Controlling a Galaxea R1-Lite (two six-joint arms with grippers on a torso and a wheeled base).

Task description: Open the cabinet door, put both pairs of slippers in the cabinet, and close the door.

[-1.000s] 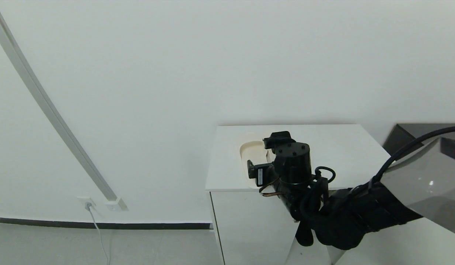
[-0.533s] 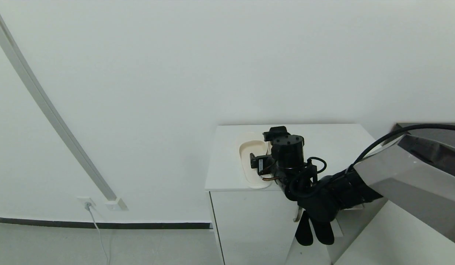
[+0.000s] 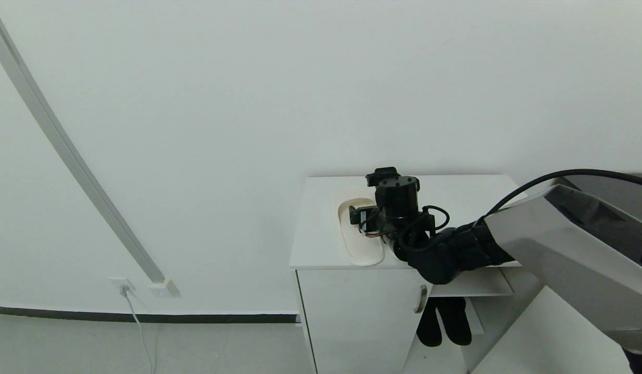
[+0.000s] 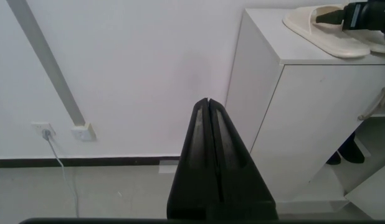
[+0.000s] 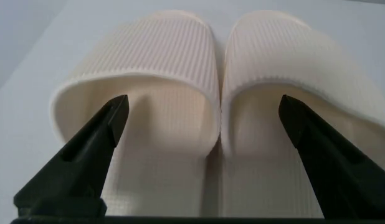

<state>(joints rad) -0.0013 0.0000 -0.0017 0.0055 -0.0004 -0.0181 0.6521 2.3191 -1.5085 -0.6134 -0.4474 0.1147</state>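
White wall, white cabinet (image 3: 352,311), door open. Cream slippers (image 5: 205,143) side by side on cabinet top, long axes pointing away from right claw (image 5: 203,106). That claw spread wide, one finger at each slipper's opening, gripping nothing. Black slippers (image 3: 445,324) inside cabinet. Left claw (image 4: 208,106) pinched closed, well off; right arm nearer.

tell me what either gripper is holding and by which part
Nothing is held. The right gripper is open, fingers spread over the cream slippers; the left gripper is shut, empty.
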